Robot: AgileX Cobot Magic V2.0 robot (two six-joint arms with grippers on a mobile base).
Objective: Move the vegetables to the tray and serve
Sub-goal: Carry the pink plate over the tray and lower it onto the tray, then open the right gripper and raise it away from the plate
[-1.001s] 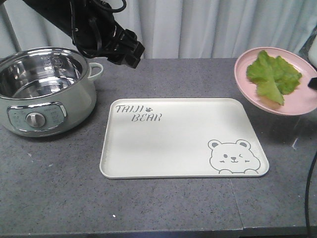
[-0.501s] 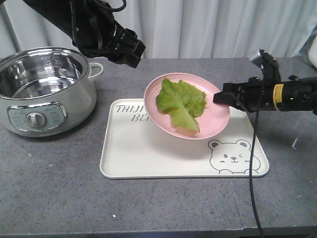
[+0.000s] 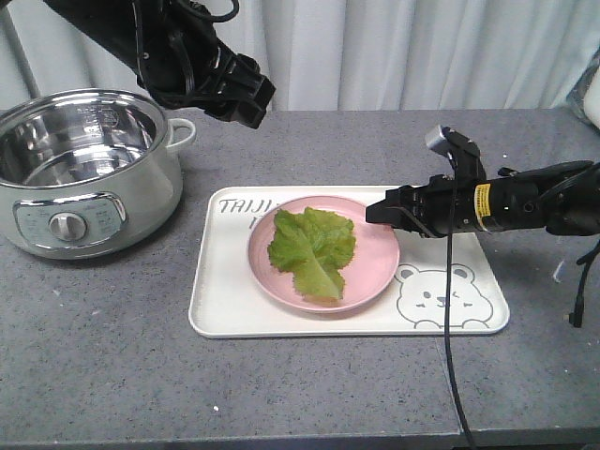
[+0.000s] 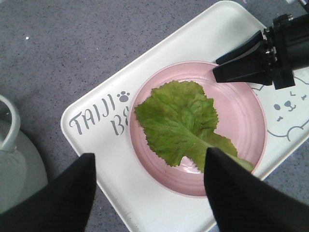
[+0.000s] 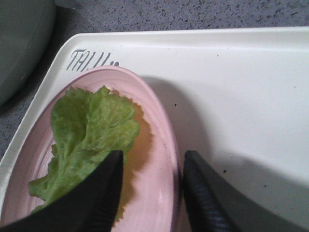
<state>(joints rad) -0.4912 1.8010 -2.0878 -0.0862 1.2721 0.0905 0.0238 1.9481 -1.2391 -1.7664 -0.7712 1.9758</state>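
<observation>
Now right hand (image 3: 377,212) astride plate (image 3: 375,272) rim

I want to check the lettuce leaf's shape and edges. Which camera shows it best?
The left wrist view: it looks straight down on the lettuce leaf, showing its crinkled outline and pale rib, with only the tip hidden behind a finger. The front view shows it small and slanted. The right wrist view shows it partly blocked.

Looks like a staged kitchen setup in a lab or studio, not a real home. Grey speckled countertop (image 3: 309,394) with a seam near the front edge, plain pale curtain (image 3: 422,52) hung straight behind it as a backdrop. Mint-green electric cooking pot (image 3: 80,169) with steel inner bowl and dial sits on the counter. Black cabled robot arms (image 3: 178,56) reach over it.
</observation>
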